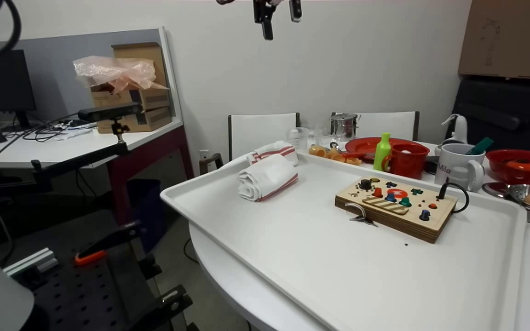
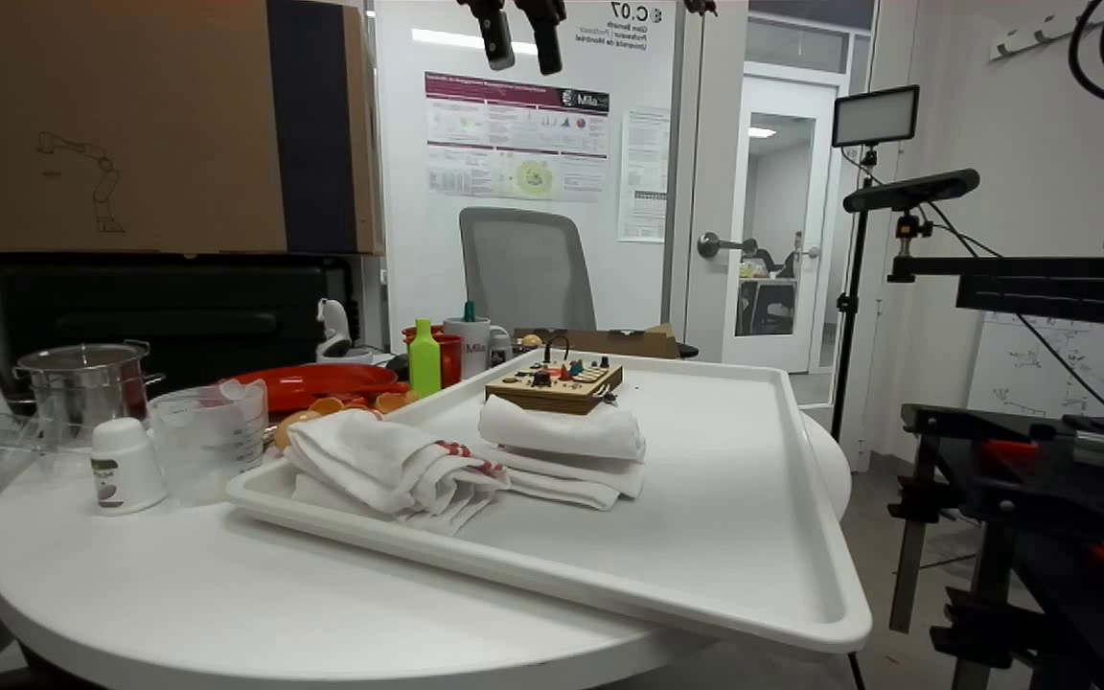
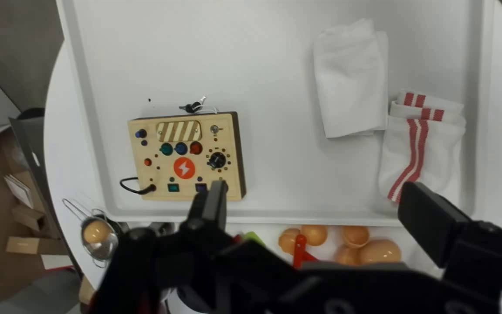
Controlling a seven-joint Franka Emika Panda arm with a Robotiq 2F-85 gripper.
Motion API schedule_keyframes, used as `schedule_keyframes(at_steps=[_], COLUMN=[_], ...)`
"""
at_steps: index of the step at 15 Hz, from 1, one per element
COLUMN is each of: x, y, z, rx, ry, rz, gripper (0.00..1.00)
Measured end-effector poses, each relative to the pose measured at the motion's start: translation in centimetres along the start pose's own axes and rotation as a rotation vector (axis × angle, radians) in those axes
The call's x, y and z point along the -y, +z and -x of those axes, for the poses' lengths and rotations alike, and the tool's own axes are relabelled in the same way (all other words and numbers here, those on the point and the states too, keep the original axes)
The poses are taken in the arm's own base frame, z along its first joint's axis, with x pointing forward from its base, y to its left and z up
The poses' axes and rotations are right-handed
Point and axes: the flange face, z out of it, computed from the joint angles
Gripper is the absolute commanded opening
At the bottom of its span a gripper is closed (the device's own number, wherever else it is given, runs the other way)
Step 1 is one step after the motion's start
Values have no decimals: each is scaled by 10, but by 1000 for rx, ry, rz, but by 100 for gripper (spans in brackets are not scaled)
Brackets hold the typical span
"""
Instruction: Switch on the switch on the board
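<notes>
The board is a light wooden box with knobs, buttons and a black cable, lying flat on the white tray; it also shows in an exterior view and at the left of the wrist view. On it are a small metal toggle switch, a green rocker switch and a blue rocker switch partly beside a fingertip. My gripper is open and empty, high above the tray. It hangs at the top edge of both exterior views, apart from everything.
Folded white cloths with red stripes lie on the white tray. Keys hang at the board's side. Behind the tray stand a green bottle, red mug, white mug and eggshells.
</notes>
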Motion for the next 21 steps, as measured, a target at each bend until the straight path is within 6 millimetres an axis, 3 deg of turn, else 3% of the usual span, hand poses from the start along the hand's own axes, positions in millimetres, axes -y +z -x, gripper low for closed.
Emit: schedule_keyframes(at_steps=[5,7,11,15,18,21], x=[-53,-64,-63,-47,-61,-105], y=[16,18,17,16,42,91], z=[-8,-9,-9,-17,-38,-57], rx=[81,101,103,35,-3,28], ry=[250,289,299,240,237,286], rz=[48,56,59,32,25,38], gripper=[100,100,100,100,100,100])
